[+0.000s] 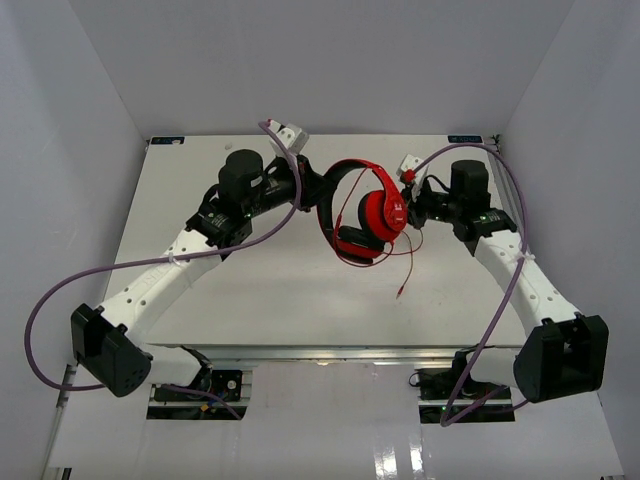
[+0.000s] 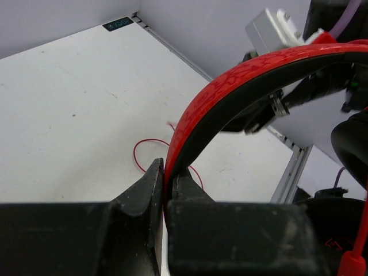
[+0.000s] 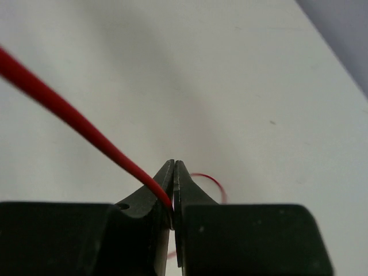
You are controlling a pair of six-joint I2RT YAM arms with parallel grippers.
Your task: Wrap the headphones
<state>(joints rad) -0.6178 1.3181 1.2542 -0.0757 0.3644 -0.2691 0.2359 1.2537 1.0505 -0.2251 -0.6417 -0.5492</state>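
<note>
The headphones (image 1: pixel 365 215) are red, with a red-and-dark headband (image 2: pixel 230 98), two round red earcups (image 1: pixel 380 212) and a thin red cable (image 1: pixel 408 262). They sit between the two arms over the rear centre of the table (image 1: pixel 250 290); the lower earcup is held clear of the surface. The left gripper (image 2: pixel 165 172) is clamped on the headband edge. The right gripper (image 3: pixel 173 172) is pinched closed on the cable, which trails forward onto the table. The rear table edge lies close behind the headphones, and bare surface extends in front. Enclosure walls (image 1: pixel 80 120) bound three sides. Purple robot cables (image 1: pixel 60 290) loop beside each arm, passing close to the headphones near the grippers.
</note>
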